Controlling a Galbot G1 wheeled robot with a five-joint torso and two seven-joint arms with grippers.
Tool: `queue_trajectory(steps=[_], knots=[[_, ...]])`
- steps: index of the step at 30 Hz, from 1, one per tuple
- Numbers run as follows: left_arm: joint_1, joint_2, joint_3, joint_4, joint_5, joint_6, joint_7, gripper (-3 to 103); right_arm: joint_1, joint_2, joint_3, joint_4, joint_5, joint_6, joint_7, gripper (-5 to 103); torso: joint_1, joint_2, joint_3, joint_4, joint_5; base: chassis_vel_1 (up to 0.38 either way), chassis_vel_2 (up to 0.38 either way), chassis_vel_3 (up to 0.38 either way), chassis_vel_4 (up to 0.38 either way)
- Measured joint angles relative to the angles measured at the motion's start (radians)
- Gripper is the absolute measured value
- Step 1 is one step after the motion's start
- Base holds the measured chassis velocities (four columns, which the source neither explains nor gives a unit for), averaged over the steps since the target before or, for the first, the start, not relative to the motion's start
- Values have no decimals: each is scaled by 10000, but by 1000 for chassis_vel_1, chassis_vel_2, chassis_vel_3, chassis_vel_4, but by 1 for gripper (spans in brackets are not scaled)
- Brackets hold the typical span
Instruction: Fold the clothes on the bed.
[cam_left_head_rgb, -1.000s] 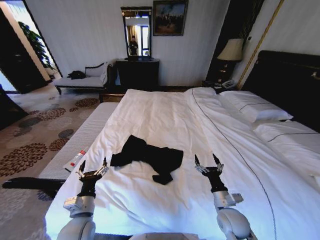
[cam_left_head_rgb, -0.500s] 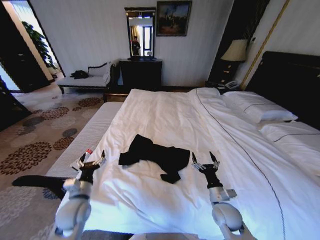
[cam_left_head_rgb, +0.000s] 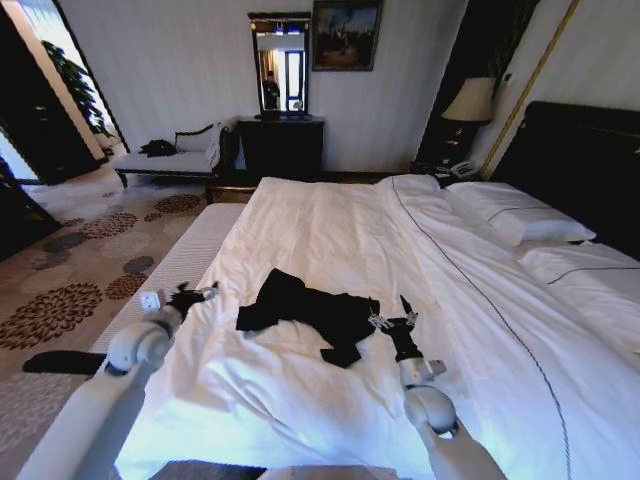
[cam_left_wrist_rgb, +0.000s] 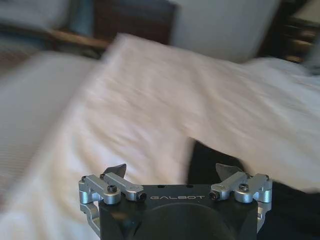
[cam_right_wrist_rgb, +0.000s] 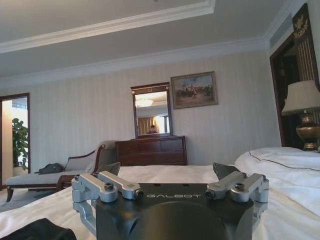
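Right hand (cam_left_head_rgb: 393, 321) beside clothes' (cam_left_head_rgb: 310, 312) edge.

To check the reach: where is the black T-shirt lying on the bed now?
In the head view, the black T-shirt lies crumpled on the near half of the bed, between the left gripper and the right gripper.

Bare duvet on the bed (cam_left_head_rgb: 330, 220) surrounds the T-shirt (cam_left_head_rgb: 310, 312); pillows (cam_left_head_rgb: 510, 212) lie well apart.

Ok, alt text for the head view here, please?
A crumpled black T-shirt lies on a large white bed, with the right gripper open at its right edge and the left gripper beside the bed's left edge. A dresser and mirror stand beyond.
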Motion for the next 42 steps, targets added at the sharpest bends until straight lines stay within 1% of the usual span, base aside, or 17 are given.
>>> queue_trajectory(steps=[2,3,4,5,8,14,19,26,28,29,30,32,33,36,38,41,42], knots=[[-94,17,73,122,-35,41,211,100,2,-7,1,-3,7,-2,3,100,0,0,0,0,1,0,0,0,0],[-393,52,335,552,-17,131,743,100,3,-42,22,-6,31,-9,9,100,-2,1,-1,4,1,0,0,0,0],[-612,56,525,870,22,139,998,100,5,-64,45,-5,45,-15,12,100,-3,1,-1,6,-1,0,0,0,0],[-612,56,525,870,22,139,998,100,5,-64,45,-5,45,-15,12,100,-3,1,-1,6,-1,0,0,0,0],[-1257,18,1100,1822,150,134,1464,100,-5,-93,119,-5,70,-34,38,100,-2,1,-1,3,-2,0,0,0,0],[-1394,-28,1483,2361,187,96,1601,100,-48,-57,133,32,57,-40,53,100,-1,0,-1,1,0,0,0,0,0],[-813,-23,1468,2253,210,64,1633,100,-74,-16,145,67,28,-42,57,100,-2,0,-2,6,-1,0,0,0,0],[-568,-654,1560,2283,212,25,1518,100,-86,97,52,93,-122,-46,71,100,-4,1,-2,3,0,0,0,0,0],[-619,-721,1597,2345,225,8,1512,103,-113,101,52,103,-153,-46,73,100,-3,1,-2,3,0,0,0,0,0],[-694,-779,1640,2421,241,-18,1506,99,-158,103,64,116,-181,-46,73,100,-3,1,-2,3,1,0,0,0,0],[-753,-812,1673,2472,257,-43,1503,99,-198,104,89,133,-192,-46,73,100,-3,1,-2,3,1,0,0,0,0],[-879,-863,1740,2572,344,-136,1514,89,-264,102,155,170,-205,-46,74,100,-3,1,-2,3,0,0,0,0,0],[-879,-863,1740,2572,344,-136,1514,89,-264,102,155,170,-205,-46,74,100,-3,1,-2,3,0,0,0,0,0],[-1009,-904,1807,2656,480,-236,1573,73,-309,94,231,214,-207,-46,75,100,-3,1,-3,3,0,0,0,0,0],[-1033,-917,1820,2675,509,-245,1578,73,-313,95,242,215,-207,-46,74,100,-3,1,-2,3,1,0,0,0,0],[-1056,-956,1844,2722,573,-266,1586,57,-310,106,240,214,-215,-41,75,100,-3,1,-2,3,1,0,0,0,0],[-1056,-956,1844,2722,573,-266,1586,57,-310,106,240,214,-215,-41,75,100,-3,1,-2,3,1,0,0,0,0]])
